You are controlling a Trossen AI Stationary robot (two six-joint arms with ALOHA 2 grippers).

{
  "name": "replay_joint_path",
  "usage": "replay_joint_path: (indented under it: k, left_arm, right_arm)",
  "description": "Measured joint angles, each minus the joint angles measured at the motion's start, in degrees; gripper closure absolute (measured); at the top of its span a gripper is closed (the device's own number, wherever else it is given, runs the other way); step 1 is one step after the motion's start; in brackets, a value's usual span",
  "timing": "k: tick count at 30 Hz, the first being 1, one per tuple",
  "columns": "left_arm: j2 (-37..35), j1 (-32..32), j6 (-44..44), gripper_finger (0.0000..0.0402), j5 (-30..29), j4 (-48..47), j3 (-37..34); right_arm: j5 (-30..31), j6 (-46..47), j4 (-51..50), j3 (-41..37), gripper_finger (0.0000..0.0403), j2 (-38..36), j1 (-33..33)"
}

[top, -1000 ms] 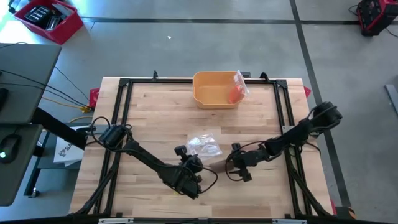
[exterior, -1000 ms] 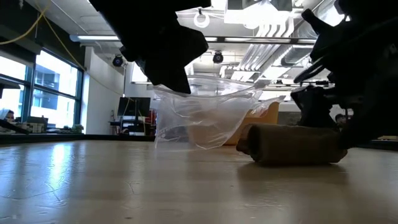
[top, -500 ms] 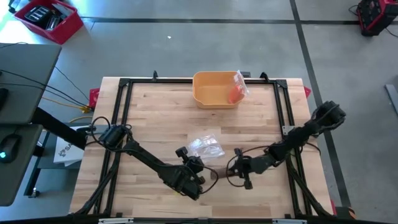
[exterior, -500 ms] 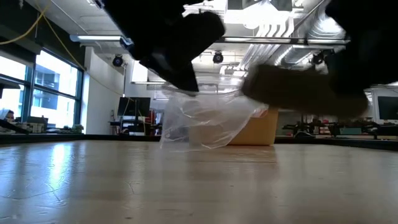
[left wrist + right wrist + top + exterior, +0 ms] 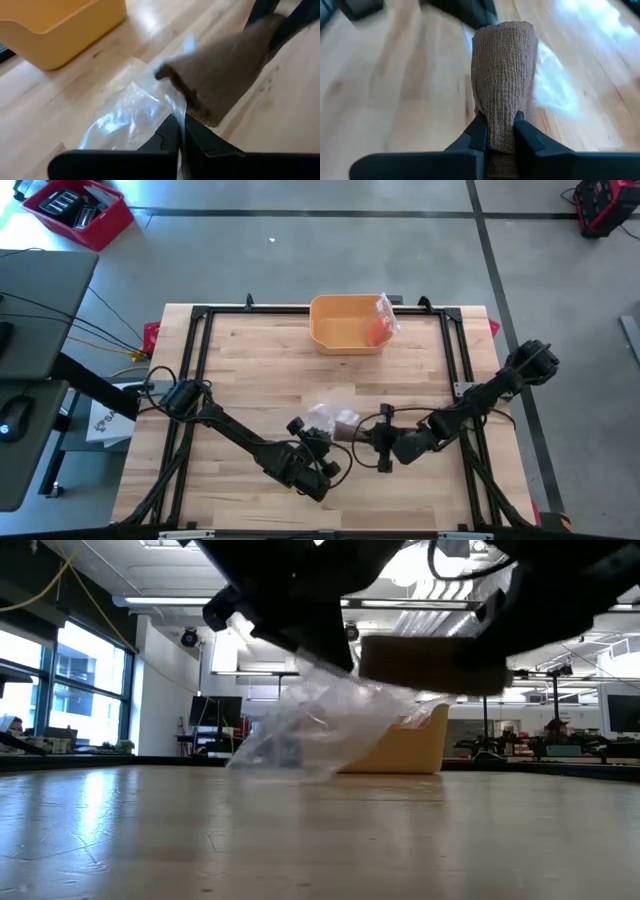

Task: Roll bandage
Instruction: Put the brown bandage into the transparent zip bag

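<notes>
The yellow bin (image 5: 347, 323) sits at the far middle edge of the wooden table (image 5: 250, 370). A small packet with orange contents (image 5: 381, 322) rests on the bin's right rim. Neither stands between the grippers.

The clear plastic bag (image 5: 325, 416) lies near the table centre, its near edge lifted. The left gripper (image 5: 178, 131) is closed on that edge, pinching a thin fold of film between its fingertips, as the left wrist view shows. The bag mouth faces the right arm.

The bandage roll (image 5: 504, 82) is a tan, ribbed cylinder held clear of the table, as the low view (image 5: 430, 663) shows. The right gripper (image 5: 498, 127) clamps one end of it between narrowly set fingers (image 5: 477, 131). The roll's long axis runs roughly level and in line with the gripper, its free end pointing toward the bag and the left gripper.

In the left wrist view the roll's free end (image 5: 220, 75) lies at or just against the lifted film; whether it has passed inside the bag cannot be told.
</notes>
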Motion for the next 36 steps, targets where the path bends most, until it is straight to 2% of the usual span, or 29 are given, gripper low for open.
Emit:
replay_joint_path:
  k: [9,20,25,31,36]
  left_arm:
    - [-0.3,0.2,-1.7,0.0401,-2.0,2.1,0.0]
    - [-0.3,1.7,-0.8,0.0401,-0.9,3.1,0.0]
    - [-0.3,1.7,0.7,0.0401,0.0,3.1,0.0]
    - [-0.3,1.6,1.6,0.0401,0.2,3.1,0.0]
    - [-0.3,1.6,2.5,0.0401,0.9,3.1,0.0]
  right_arm:
    - [-2.0,0.7,-1.9,-0.4,0.0369,0.0,-0.1]
    - [-12.7,-6.7,-0.6,-0.4,0.0369,0.0,2.2]
    - [-8.0,-6.2,-0.5,-0.3,0.0369,0.0,3.9]
    - [-7.7,-8.5,2.8,-0.3,0.0369,-0.8,3.1]
    - [-4.1,-7.9,1.8,-0.3,0.0369,-3.0,1.4]
